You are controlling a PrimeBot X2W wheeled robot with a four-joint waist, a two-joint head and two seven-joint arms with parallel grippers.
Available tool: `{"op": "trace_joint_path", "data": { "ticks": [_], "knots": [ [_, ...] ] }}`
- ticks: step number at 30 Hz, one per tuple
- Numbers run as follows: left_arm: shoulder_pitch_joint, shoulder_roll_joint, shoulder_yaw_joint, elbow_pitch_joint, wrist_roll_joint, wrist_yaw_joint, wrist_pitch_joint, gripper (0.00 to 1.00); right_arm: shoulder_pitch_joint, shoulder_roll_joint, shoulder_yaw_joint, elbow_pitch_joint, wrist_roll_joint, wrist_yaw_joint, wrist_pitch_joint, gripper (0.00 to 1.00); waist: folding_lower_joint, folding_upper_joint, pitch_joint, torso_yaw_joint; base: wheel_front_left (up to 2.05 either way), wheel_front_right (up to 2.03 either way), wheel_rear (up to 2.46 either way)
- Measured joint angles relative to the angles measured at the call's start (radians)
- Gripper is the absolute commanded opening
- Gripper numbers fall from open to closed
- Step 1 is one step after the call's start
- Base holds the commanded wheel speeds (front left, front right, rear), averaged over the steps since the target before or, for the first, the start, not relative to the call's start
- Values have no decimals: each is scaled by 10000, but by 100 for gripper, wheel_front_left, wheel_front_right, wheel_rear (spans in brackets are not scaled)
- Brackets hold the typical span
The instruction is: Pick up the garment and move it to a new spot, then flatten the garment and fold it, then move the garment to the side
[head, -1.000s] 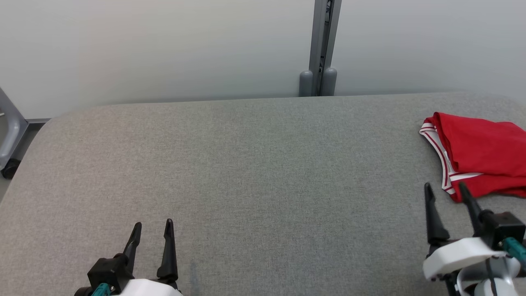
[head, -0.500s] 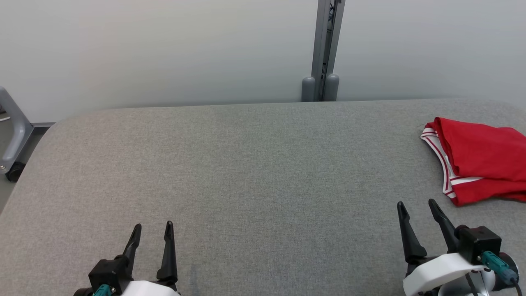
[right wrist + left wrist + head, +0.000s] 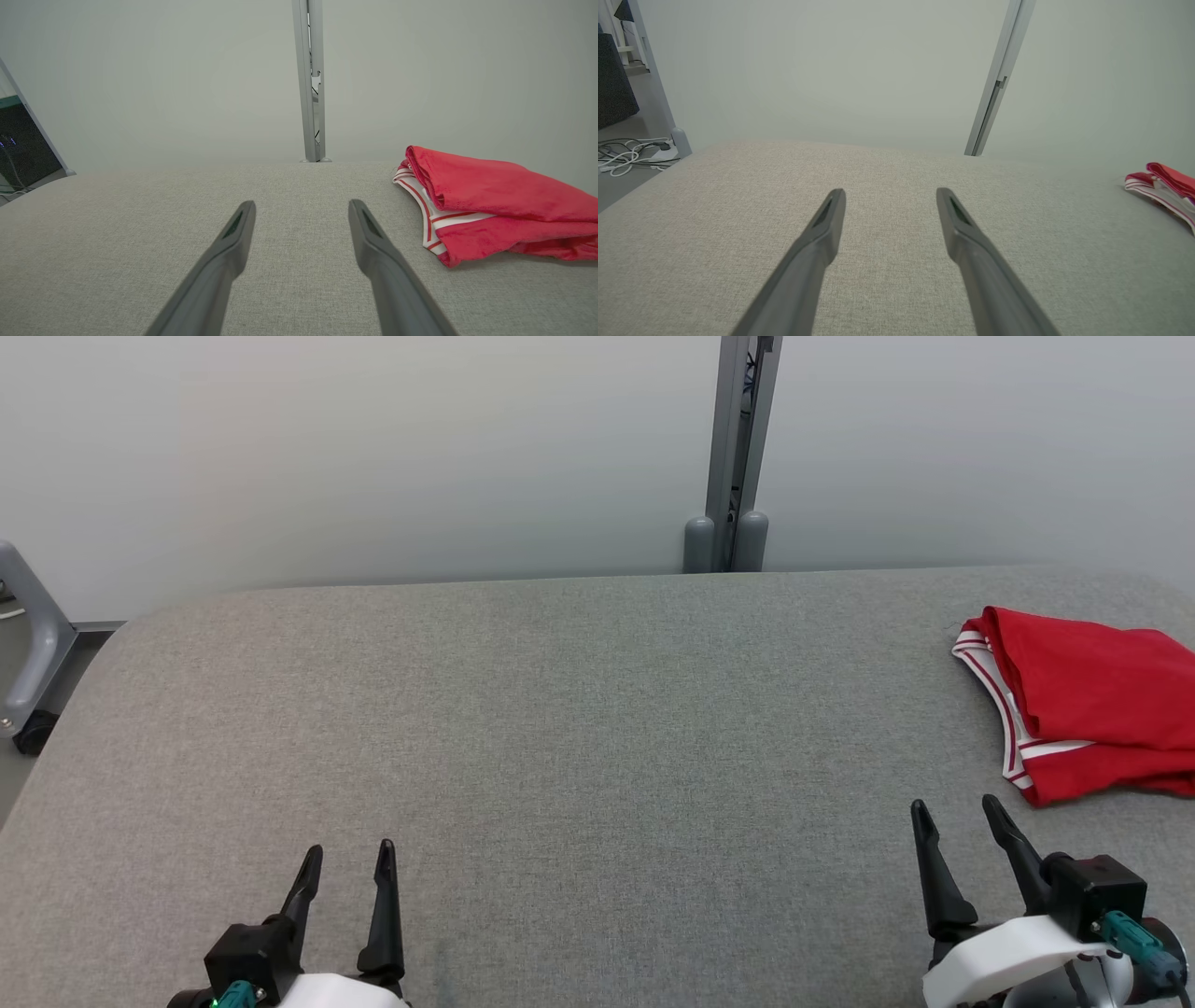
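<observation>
The garment (image 3: pixel 1092 700) is red with white striped trim and lies folded at the right side of the grey padded table (image 3: pixel 579 728). It also lies at the right in the right wrist view (image 3: pixel 490 200) and at the far right edge in the left wrist view (image 3: pixel 1164 186). My right gripper (image 3: pixel 957 807) stands open near the table's front right, just short of the garment and apart from it. My left gripper (image 3: pixel 347 854) stands open at the front left with nothing between its fingers.
A grey post (image 3: pixel 733 448) rises behind the table against a pale wall. A grey frame with a caster (image 3: pixel 28 663) stands off the table's left edge. Cables (image 3: pixel 630 151) lie on the floor to the left.
My right gripper has drawn back from the garment's near edge toward the front of the table and to the left. The head camera shifted slightly. The left gripper has not moved.
</observation>
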Motion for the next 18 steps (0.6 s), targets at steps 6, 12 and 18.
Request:
{"op": "trace_joint_path", "data": {
  "ticks": [6,12,18],
  "knots": [
    [16,15,-65,-12,-36,40,86,100,26,0,-40,-42,-2,0,2,100,0,0,9,7,0,0,0],
    [173,-73,-125,293,-52,61,102,0,250,92,-21,267,17,0,2,0,0,0,22,21,0,0,0],
    [386,-132,-27,541,-642,-35,316,0,468,153,-67,546,694,0,148,0,0,0,32,10,0,0,0]
  ]
}}
